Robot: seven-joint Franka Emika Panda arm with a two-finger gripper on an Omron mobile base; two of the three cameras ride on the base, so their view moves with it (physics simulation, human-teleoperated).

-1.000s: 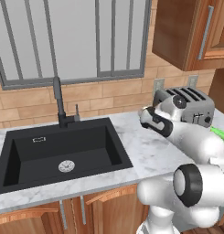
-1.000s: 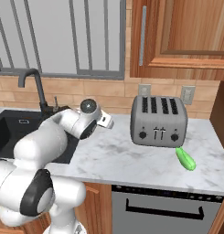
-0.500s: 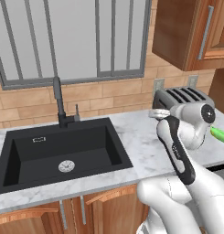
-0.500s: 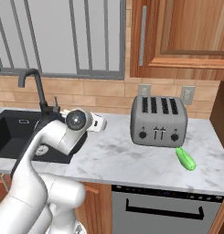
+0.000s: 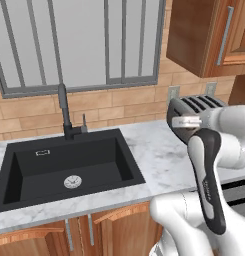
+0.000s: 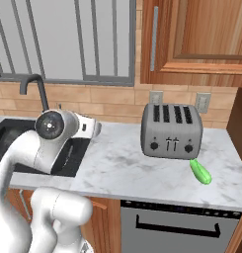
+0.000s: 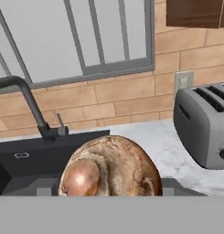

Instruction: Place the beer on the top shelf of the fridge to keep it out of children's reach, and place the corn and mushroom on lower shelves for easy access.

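The mushroom (image 7: 111, 167), a round brown lump with a paler patch, fills the lower middle of the hand view. It hangs in the air above the counter, and my gripper (image 6: 93, 129) is shut on it; the fingertips are hidden behind it. My hand hovers over the counter between the sink and the toaster. The corn (image 6: 200, 171), bright green, lies on the counter in front of the toaster's right end. The beer and the fridge with its shelves are out of view.
A black sink (image 5: 64, 167) with a dark faucet (image 5: 65, 112) sits left of my hand. A grey toaster (image 6: 171, 131) stands to the right by the brick wall. Wooden cabinets (image 6: 191, 39) hang above. A dishwasher front (image 6: 177, 227) sits under the counter.
My arm has folded up closer to the base and now stands tall in front of the cameras. The hand has drifted slightly toward the sink, still carrying the mushroom.
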